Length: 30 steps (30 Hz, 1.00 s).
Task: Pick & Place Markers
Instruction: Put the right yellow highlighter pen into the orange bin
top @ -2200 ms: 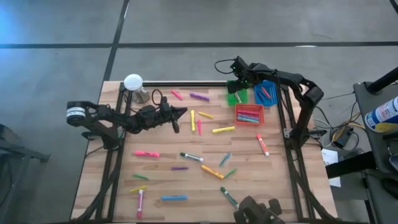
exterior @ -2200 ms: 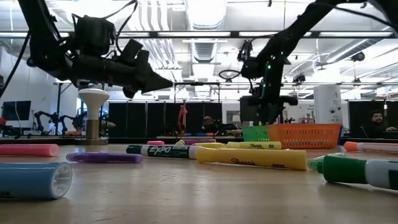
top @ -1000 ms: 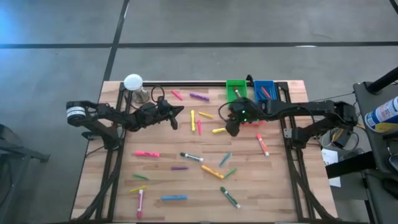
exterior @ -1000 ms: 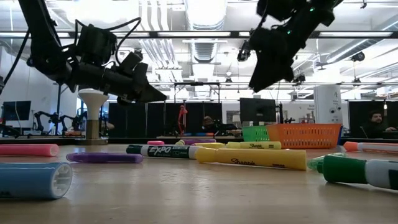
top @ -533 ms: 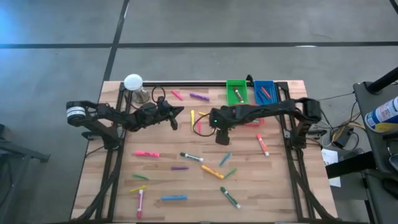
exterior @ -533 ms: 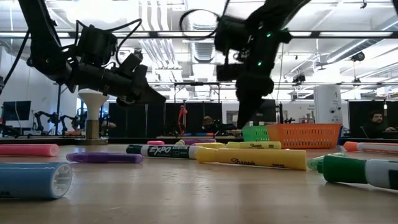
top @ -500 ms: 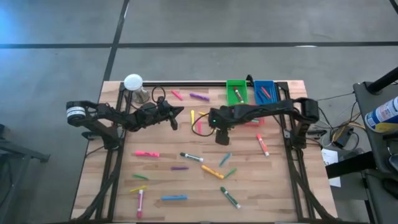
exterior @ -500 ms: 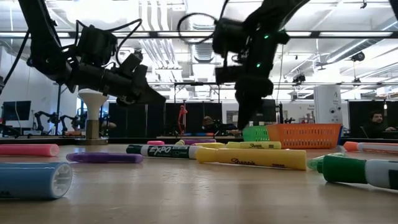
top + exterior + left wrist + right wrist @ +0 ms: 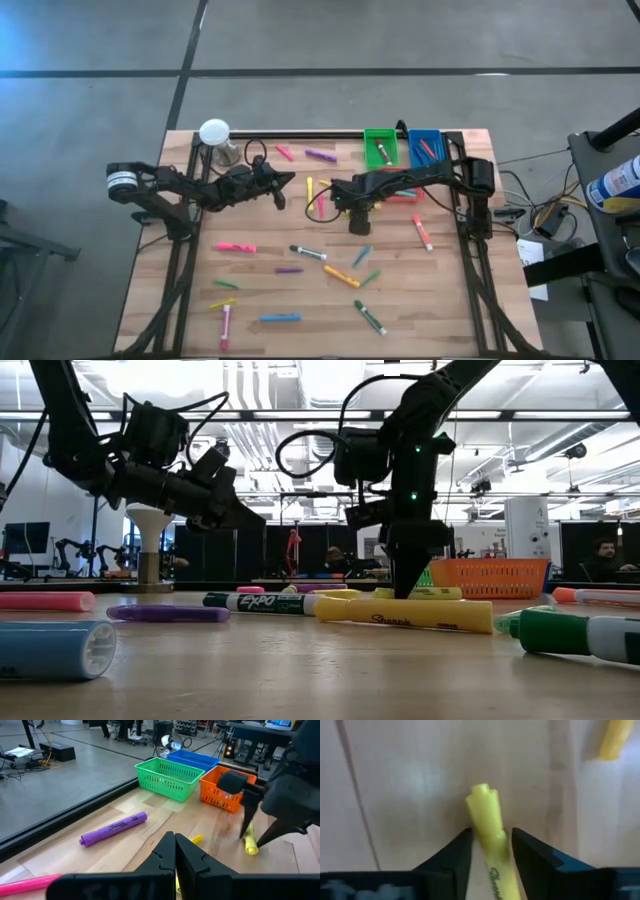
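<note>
The short yellow capped highlighter marker (image 9: 487, 827) lies flat on the pale wooden table (image 9: 440, 300), around the middle and a little toward the right, near the orange mesh plastic bin (image 9: 224, 790). The right gripper (image 9: 490, 845) stands over it, tips down at the table surface, its two dark fingers (image 9: 454, 851) apart with the barrel between them; they straddle it, and whether the pads already touch the barrel cannot be told. In the low view the right gripper (image 9: 405, 575) points straight down onto that marker.

The risk, as I judge it, is that the barrel sits slightly skewed between the fingers, so closing could roll or twist it out, or pinch only its end and let it swing on the lift. Tips pressed against the wood could also drag.

The other markers lie well apart from this one: a second yellow marker (image 9: 310, 187) and a thin pink marker (image 9: 320, 204) just to its left, a blue marker (image 9: 361, 255) nearer. Toward the far right stand the green mesh plastic bin (image 9: 380, 147) and the blue mesh plastic bin (image 9: 425, 146); the way up and across to them looks open. The left gripper (image 9: 175, 851) hovers at the far left, fingers pressed together and empty, above bare table.
</note>
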Available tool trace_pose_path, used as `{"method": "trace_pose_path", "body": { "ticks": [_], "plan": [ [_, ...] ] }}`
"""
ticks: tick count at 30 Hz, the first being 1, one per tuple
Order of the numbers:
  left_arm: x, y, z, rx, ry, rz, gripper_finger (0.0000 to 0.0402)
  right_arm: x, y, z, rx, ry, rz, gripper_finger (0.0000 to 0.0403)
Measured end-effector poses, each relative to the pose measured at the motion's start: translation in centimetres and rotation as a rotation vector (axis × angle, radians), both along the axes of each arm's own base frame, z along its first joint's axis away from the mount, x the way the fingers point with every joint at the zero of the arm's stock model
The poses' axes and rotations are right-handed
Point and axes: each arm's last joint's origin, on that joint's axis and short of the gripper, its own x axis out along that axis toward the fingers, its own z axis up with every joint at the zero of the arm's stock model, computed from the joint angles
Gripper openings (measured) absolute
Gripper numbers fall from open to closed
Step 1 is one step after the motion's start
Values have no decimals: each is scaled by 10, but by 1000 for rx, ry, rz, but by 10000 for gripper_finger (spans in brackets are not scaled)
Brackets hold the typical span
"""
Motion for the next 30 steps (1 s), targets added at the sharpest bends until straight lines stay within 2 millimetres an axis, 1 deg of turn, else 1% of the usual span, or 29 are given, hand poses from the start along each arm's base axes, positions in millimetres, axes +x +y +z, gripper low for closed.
{"method": "trace_pose_path", "body": {
  "ticks": [4,7,9,12,15,17,19,21,23,25,27,30],
  "plan": [
    [-1,0,-1,3,8,0,0,0,-1,-1,13,1,5,92],
    [-2,0,-2,2,11,4,0,-3,0,8,10,-18,2,67],
    [-2,0,-2,1,11,6,0,-6,0,25,4,-59,-2,60],
    [-2,1,-2,2,11,7,0,-19,1,60,0,-124,-31,66],
    [-2,1,-2,2,12,8,0,-39,-1,91,-2,-155,-78,77],
    [-3,1,-2,2,12,9,0,-55,-6,110,-41,-174,-118,77],
    [-2,1,-2,3,12,9,0,-72,-14,120,-86,-159,-156,74],
    [-3,1,-2,2,12,9,0,-84,-22,120,-100,-146,-173,71],
    [-3,1,-2,2,11,9,0,-96,-30,113,-108,-130,-179,71],
    [-2,1,-2,2,11,9,0,-107,-38,102,-103,-103,-188,72],
    [-2,1,-2,2,11,9,0,-116,-45,86,-89,-73,-198,75],
    [-2,1,-2,2,11,9,0,-124,-51,69,-48,-80,-205,75]
  ]
}}
